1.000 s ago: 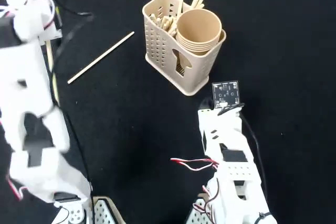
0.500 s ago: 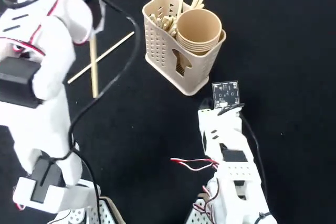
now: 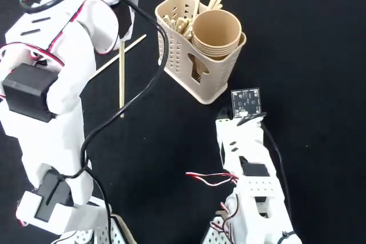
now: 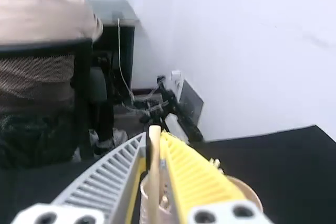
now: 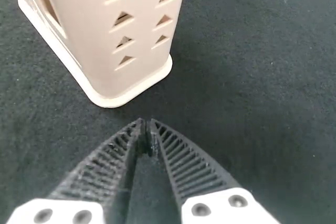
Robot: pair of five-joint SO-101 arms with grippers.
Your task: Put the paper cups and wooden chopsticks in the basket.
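I hold one wooden chopstick (image 3: 121, 78) pinched tip-down in my left gripper (image 4: 151, 139), ready for dropping into the basket (image 3: 174, 55); my right gripper (image 5: 145, 129) sits closed, empty, near its base.

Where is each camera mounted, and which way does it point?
High view: fixed above, looking down on table, basket and both arms.
Left wrist view: on the raised left arm, looking out toward a room wall; the left claw grips a chopstick.
Right wrist view: low on the right arm, facing the basket's base; the right claw is shut.
Shared: high and left wrist views both show the chopstick.
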